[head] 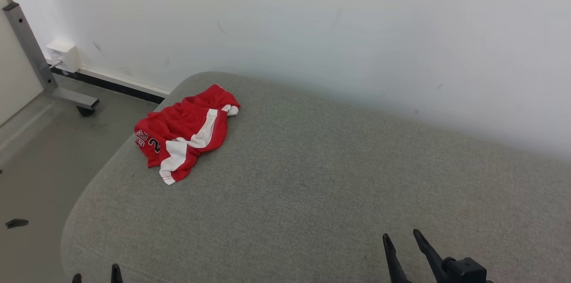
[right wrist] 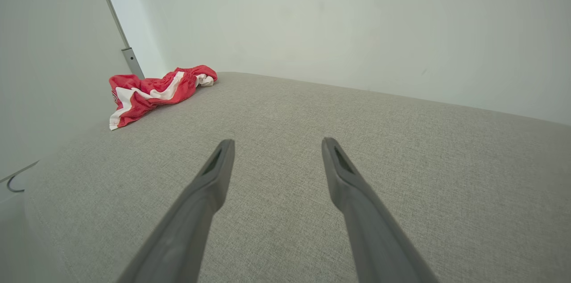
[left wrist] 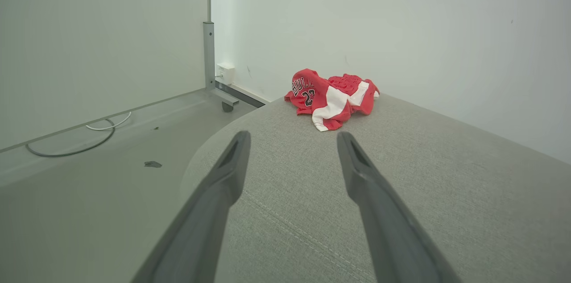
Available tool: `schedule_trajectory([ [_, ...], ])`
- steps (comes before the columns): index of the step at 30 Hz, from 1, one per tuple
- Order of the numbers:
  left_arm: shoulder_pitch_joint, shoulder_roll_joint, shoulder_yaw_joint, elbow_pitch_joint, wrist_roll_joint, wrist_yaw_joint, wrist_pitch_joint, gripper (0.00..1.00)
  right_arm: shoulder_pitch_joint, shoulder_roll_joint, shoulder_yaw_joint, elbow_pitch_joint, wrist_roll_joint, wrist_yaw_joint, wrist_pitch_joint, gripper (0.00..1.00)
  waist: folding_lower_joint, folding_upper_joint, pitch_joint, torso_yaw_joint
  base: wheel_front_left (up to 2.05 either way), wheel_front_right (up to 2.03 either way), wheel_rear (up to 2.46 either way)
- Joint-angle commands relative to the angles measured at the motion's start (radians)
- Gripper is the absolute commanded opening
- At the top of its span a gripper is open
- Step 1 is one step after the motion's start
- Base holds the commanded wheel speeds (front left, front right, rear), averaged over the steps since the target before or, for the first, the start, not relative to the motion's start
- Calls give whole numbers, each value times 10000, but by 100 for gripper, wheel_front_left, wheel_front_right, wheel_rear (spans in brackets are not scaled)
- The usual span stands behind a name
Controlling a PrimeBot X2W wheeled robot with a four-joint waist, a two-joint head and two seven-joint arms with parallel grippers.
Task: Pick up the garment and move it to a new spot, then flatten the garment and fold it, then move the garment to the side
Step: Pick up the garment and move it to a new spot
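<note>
A crumpled red garment (head: 185, 132) with white stripes and dark lettering lies near the far left corner of a grey fabric surface (head: 312, 185). It also shows far ahead in the left wrist view, garment (left wrist: 332, 97), and at the upper left in the right wrist view, garment (right wrist: 151, 93). My left gripper (head: 96, 272) peeks in at the bottom left edge, open and empty (left wrist: 292, 140). At the bottom right my right gripper (head: 401, 236) is open with nothing between its fingers (right wrist: 276, 144). Both are well short of the garment.
A white wall (head: 357, 28) runs along the far edge of the surface. To the left is bare floor (head: 40, 162) with a metal frame leg on a caster (head: 82, 106), a white wall socket (head: 62, 55), cables (left wrist: 76, 140) and a small dark scrap (head: 17, 223).
</note>
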Motion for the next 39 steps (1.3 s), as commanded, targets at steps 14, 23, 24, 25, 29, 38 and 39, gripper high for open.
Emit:
schedule_trajectory([
  [14,213,3,-91,-295,-30,224,-1,100,-125,7,50,13,61,-27,-42,100,0,0,56,221,0,0,0],
  [23,-614,79,-219,173,12,-19,5,100,-21,7,115,-20,171,-27,-42,100,0,0,119,255,0,0,0],
  [24,-859,147,-278,351,8,-85,109,100,-5,9,124,-33,160,-27,-42,100,0,0,141,255,0,0,0],
  [25,-1156,205,-316,576,-52,-122,270,100,-8,9,152,-46,136,-27,-43,100,0,0,200,220,0,0,0],
  [29,-2511,492,-260,1718,-367,-254,1168,100,-155,6,365,-14,32,-27,-43,100,0,0,490,-82,0,0,0],
  [38,-6036,1164,168,4857,-1362,-308,3483,100,-1127,-7,1163,-190,-581,-27,224,100,0,0,2019,-1564,0,0,0],
  [39,-6428,1167,253,5103,-1548,-287,3645,100,-1246,-57,1237,-242,-632,-27,281,100,0,0,2201,-1713,0,0,0],
])
